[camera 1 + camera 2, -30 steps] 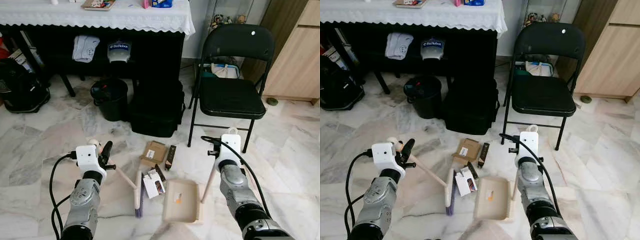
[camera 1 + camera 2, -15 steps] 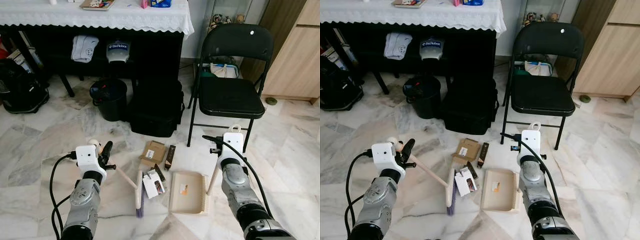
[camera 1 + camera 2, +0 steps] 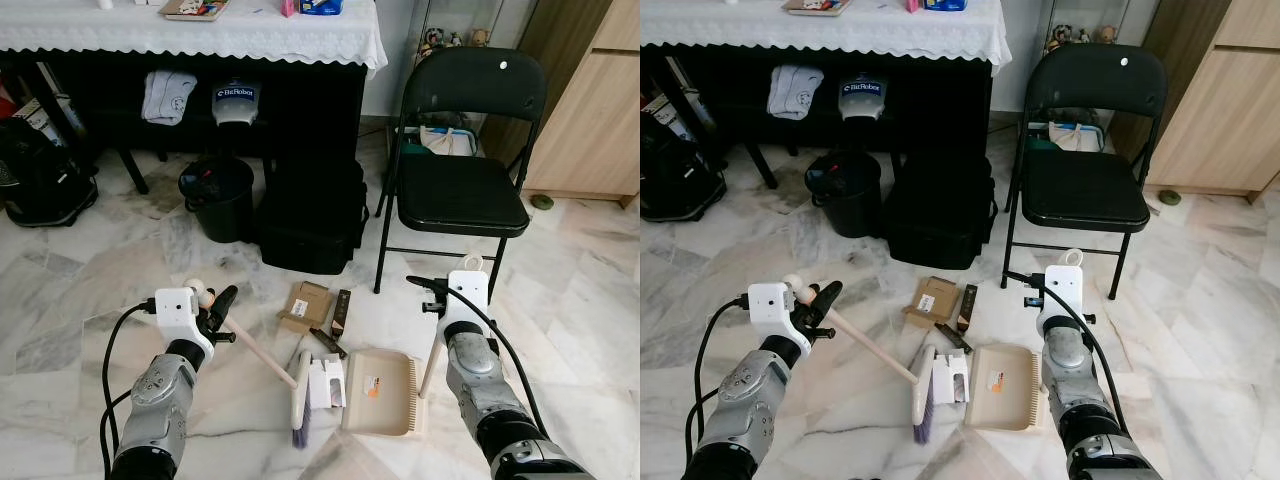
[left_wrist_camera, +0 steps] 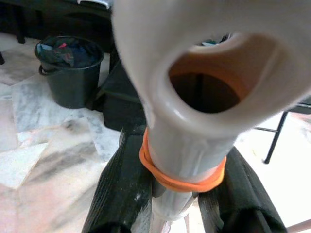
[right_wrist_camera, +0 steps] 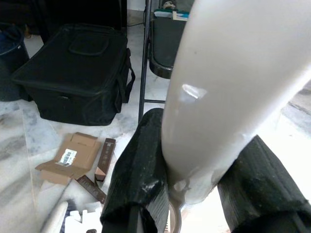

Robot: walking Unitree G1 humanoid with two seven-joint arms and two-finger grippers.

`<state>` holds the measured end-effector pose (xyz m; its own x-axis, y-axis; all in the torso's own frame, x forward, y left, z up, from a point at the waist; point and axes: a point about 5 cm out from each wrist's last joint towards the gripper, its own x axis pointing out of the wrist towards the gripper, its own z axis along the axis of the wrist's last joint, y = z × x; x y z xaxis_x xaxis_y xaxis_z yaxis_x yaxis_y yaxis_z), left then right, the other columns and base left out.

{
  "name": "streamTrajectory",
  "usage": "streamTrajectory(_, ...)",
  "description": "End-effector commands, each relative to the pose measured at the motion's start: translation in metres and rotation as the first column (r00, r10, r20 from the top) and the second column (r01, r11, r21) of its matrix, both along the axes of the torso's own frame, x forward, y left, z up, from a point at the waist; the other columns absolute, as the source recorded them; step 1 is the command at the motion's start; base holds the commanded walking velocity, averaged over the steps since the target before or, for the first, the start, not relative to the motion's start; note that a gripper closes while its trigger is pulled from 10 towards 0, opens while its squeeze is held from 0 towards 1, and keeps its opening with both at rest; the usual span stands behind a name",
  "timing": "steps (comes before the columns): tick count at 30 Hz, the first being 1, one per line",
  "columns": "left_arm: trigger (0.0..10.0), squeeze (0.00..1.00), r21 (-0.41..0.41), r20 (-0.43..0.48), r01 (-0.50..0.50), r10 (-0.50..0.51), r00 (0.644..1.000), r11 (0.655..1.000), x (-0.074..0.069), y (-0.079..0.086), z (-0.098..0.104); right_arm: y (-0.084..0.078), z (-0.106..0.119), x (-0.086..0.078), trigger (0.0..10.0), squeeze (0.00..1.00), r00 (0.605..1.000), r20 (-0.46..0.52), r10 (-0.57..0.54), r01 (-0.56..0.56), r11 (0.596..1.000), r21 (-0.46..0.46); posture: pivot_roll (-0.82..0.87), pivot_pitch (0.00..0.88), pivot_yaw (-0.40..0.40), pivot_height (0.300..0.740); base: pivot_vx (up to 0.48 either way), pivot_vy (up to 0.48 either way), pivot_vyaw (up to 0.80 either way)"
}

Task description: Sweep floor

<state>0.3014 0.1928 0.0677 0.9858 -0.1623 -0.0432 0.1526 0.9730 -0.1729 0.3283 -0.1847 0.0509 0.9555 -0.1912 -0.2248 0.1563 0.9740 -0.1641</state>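
My left gripper point(image 3: 218, 303) is shut on the top end of a cream broom handle point(image 4: 194, 97) that wears an orange band. The broom head point(image 3: 300, 398), with purple bristles, rests on the marble floor against a small white box point(image 3: 327, 380). My right gripper point(image 3: 438, 303) is shut on the white handle point(image 5: 228, 87) of a beige dustpan point(image 3: 385, 395), which lies flat just right of the white box. A brown cardboard box point(image 3: 308, 305) and two dark bars point(image 3: 341, 313) lie on the floor just beyond.
A black folding chair point(image 3: 465, 190) stands at the right rear, with a black bag point(image 3: 312, 215) and a black bin point(image 3: 220, 195) in front of a cloth-covered table point(image 3: 200, 35). A wooden cabinet point(image 3: 590, 100) is far right, dark gear point(image 3: 40, 170) far left.
The broom head has swept rightward, pushing the white box up to the dustpan's mouth. The dustpan has shifted slightly right and still lies flat on the floor.
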Motion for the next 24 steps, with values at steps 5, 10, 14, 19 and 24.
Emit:
streamTrajectory(5,10.0,0.00,-0.030,-0.019,0.050,-0.050,0.999,0.998,-0.002,0.000,0.001,0.005,-0.008,-0.005,10.0,0.00,0.999,-0.024,0.024,-0.024,1.000,-0.002,0.05,0.098,-0.008,0.740,0.000,0.000,0.00)
streamTrajectory(10,10.0,0.00,-0.043,-0.037,0.068,-0.070,0.997,0.997,-0.002,0.001,0.001,0.008,-0.013,-0.008,10.0,0.00,0.998,-0.041,0.038,-0.038,0.999,0.001,0.05,0.099,-0.005,0.740,0.000,0.000,0.00)
streamTrajectory(14,10.0,0.00,-0.068,-0.047,0.093,-0.096,0.994,0.993,-0.002,0.002,0.005,0.013,-0.017,-0.009,10.0,0.00,0.997,-0.053,0.057,-0.057,0.998,0.010,0.06,0.100,-0.004,0.740,0.000,0.000,0.00)
streamTrajectory(19,10.0,0.00,-0.167,-0.028,0.114,-0.120,0.992,0.979,0.000,0.002,0.015,0.020,-0.017,-0.009,10.0,0.00,0.995,-0.045,0.086,-0.085,0.996,0.027,0.06,0.102,-0.002,0.740,0.000,0.000,0.00)
streamTrajectory(24,10.0,0.00,-0.234,0.015,0.113,-0.113,0.994,0.966,0.003,0.003,0.029,0.024,-0.015,-0.008,10.0,0.00,0.994,-0.028,0.107,-0.106,0.994,0.038,0.06,0.102,-0.003,0.740,0.000,0.000,0.00)
